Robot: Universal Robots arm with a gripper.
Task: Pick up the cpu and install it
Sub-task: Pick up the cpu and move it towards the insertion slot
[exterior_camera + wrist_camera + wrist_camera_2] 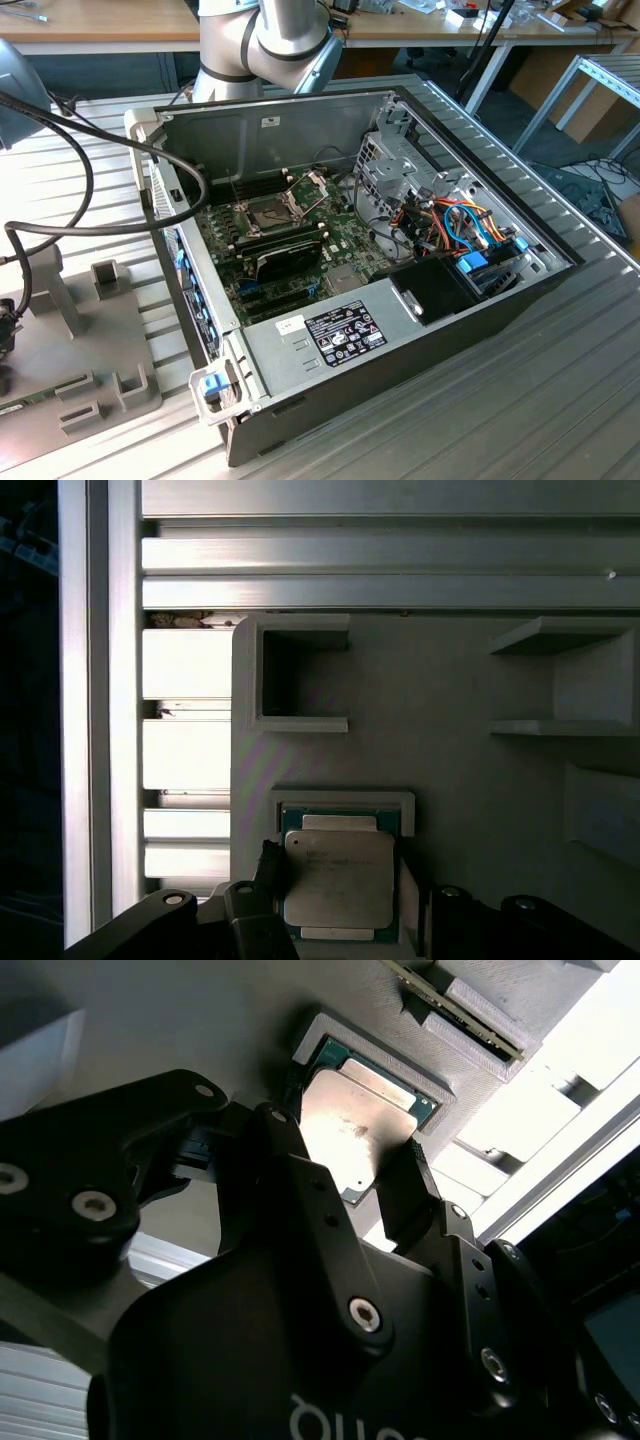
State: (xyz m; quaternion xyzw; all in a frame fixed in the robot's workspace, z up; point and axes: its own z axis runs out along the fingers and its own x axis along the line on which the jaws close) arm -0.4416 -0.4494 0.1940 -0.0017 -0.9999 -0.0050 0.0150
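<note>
Your gripper [340,872] is down on the grey fixture plate [460,780], with its fingers [270,865] at opposite edges of the cpu [338,880], opening to release it. The cpu lies flat, metal top up, seated in its framed pocket on that plate in both wrist views. The open computer case [400,330] stands beside the plate.
</note>
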